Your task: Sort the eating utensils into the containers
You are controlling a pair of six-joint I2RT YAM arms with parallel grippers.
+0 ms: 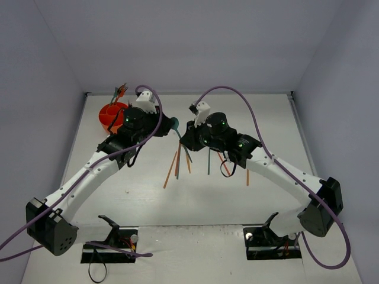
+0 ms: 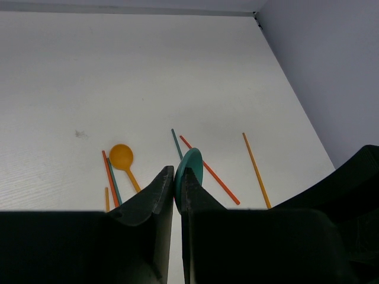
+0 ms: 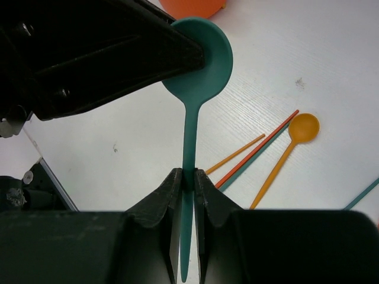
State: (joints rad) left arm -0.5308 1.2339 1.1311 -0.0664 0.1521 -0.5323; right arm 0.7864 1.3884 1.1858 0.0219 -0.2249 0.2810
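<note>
Above the middle of the table (image 1: 148,201) we see a teal spoon (image 3: 190,118) held off the surface by both claws; the right claw (image 3: 188,177) is starting to open around its handle, the left claw (image 2: 176,177) pinched tight on the edge of its bowl; beneath it, toward six o'clock, lie an orange spoon (image 2: 121,157) and loose chopsticks (image 2: 256,168); the orange cup (image 1: 105,123) stands at ten o'clock on the table, with other utensils (image 1: 120,92) sticking out of it.

No text, label, brand, number or sign can be read in any view
</note>
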